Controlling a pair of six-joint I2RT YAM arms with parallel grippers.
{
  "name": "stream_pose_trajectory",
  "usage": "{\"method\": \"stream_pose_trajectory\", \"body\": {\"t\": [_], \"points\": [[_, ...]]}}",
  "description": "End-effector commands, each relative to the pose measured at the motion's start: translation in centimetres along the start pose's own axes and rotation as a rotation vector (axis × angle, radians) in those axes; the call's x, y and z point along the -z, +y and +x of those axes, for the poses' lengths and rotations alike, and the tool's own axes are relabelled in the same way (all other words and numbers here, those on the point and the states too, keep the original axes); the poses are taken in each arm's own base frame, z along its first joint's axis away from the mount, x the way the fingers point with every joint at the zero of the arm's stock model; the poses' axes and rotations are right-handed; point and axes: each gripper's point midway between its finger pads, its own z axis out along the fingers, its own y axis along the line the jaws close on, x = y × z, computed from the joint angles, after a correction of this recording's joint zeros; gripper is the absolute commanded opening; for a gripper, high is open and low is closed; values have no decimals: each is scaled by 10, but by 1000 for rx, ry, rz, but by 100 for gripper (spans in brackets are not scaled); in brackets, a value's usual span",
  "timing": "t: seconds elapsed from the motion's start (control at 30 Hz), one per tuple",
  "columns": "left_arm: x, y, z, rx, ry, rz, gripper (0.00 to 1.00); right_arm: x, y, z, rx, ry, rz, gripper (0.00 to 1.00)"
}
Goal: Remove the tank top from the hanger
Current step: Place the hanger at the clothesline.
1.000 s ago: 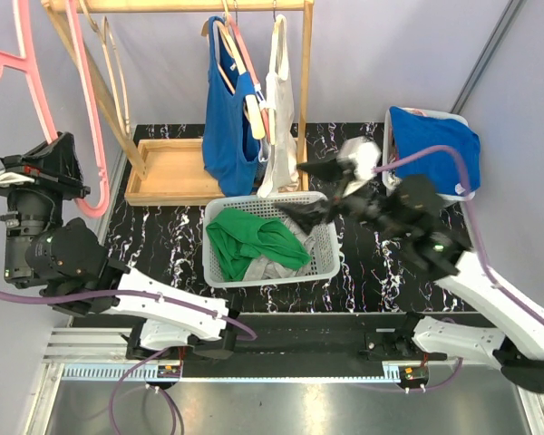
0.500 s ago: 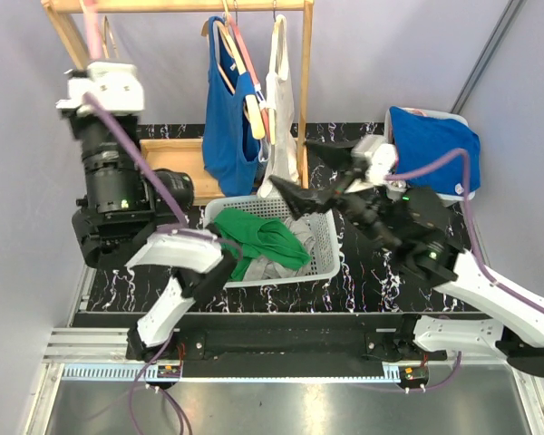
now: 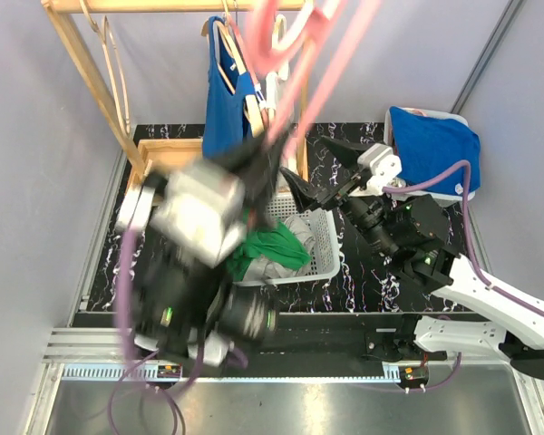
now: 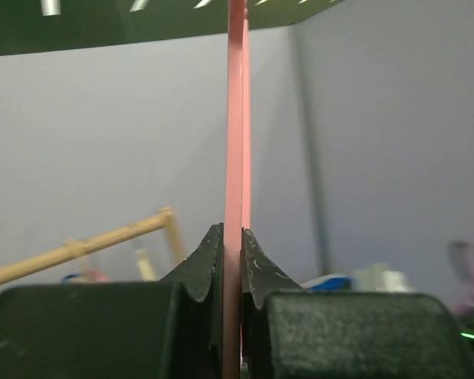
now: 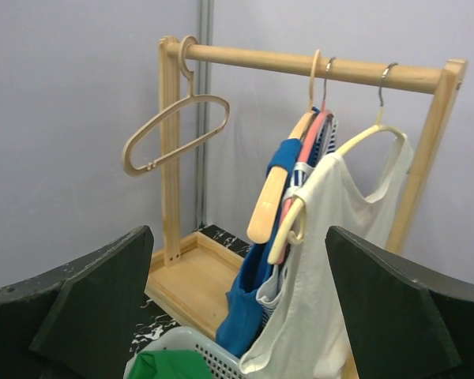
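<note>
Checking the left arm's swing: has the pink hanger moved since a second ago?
Yes. Clamped in the left fingers, the pink hanger swung right, from left of the wooden rack to across its right end, over the white tank top.

The pink hanger [image 3: 319,86] is bare and raised high, blurred, slanting over the middle of the scene. The left pincer [image 4: 231,237] is closed on its thin edge, which stands upright there. The green tank top [image 3: 274,246] lies crumpled in the white basket [image 3: 332,237] on the middle of the desk [image 3: 344,290].
</note>
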Motion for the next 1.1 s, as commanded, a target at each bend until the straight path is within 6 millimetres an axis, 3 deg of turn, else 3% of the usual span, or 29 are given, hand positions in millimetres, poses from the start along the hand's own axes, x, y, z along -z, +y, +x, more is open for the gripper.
{"method": "stream_pose_trajectory", "body": {"t": [0.0, 0.1, 0.17, 0.2, 0.23, 0.3, 0.37, 0.4, 0.47, 0.5, 0.53, 0.57, 0.6, 0.63, 0.67, 0.7, 0.77, 0.83, 0.87, 0.9, 0.93, 0.97, 1.0, 1.03, 1.07], "points": [[25, 31, -69, 359, -197, -10, 0, 14, -24, -37, 12, -88, 80, 100], [10, 13, -51, 290, -175, -6, 0, 10, -24, -38, 22, -74, 78, 100], [-11, 30, -26, 245, -151, -92, 0, 11, -24, -44, 22, -75, 73, 100], [-19, 24, -13, 287, -141, -115, 0, 13, -27, -44, 23, -68, 84, 100], [-27, 46, 0, 286, -139, -195, 0, 20, -33, -50, 15, -78, 104, 100], [-38, 19, 29, 305, -97, -179, 0, 29, -39, -50, 13, -81, 121, 100], [-33, -3, 42, 356, -55, -122, 0, 32, -42, -42, 19, -61, 135, 100], [-25, -29, 44, 385, -37, -69, 0, 33, -41, -37, 27, -45, 135, 100], [-8, -38, 32, 454, -41, -20, 0, 33, -45, -30, 43, -21, 155, 100], [9, -52, 13, 502, -54, 54, 0, 33, -44, -28, 46, -16, 154, 100], [17, -51, 0, 543, -70, 73, 0, 32, -44, -27, 49, -13, 153, 100], [24, -41, -13, 533, -85, 84, 0, 31, -43, -26, 51, -7, 148, 100], [39, -43, -28, 574, -85, 126, 0, 30, -42, -26, 50, -4, 146, 100], [44, -30, -38, 616, -98, 111, 0, 28, -41, -26, 52, -3, 146, 100], [49, -16, -45, 574, -102, 112, 0, 28, -41, -27, 50, -4, 141, 100], [62, -16, -52, 595, -77, 150, 0, 27, -40, -27, 49, -5, 138, 100], [73, 3, -49, 543, -54, 130, 0, 26, -40, -29, 48, -8, 139, 100], [84, 51, -21, 681, 48, 58, 0, 24, -39, -28, 48, -2, 139, 100], [88, 69, -4, 640, 90, 49, 0, 23, -39, -26, 51, 7, 140, 100], [95, 99, 29, 790, 184, 6, 0, 22, -39, -26, 49, 7, 143, 100], [100, 114, 52, 745, 252, 4, 0, 22, -39, -24, 52, 11, 144, 100], [100, 140, 79, 806, 341, -9, 0, 21, -38, -24, 52, 13, 142, 100], [114, 144, 112, 943, 487, -9, 0, 20, -38, -22, 53, 19, 140, 100], [123, 152, 130, 862, 535, 28, 0, 21, -39, -23, 61, 24, 143, 100], [133, 145, 137, 853, 583, 82, 0, 19, -38, -20, 65, 32, 145, 100]]}}
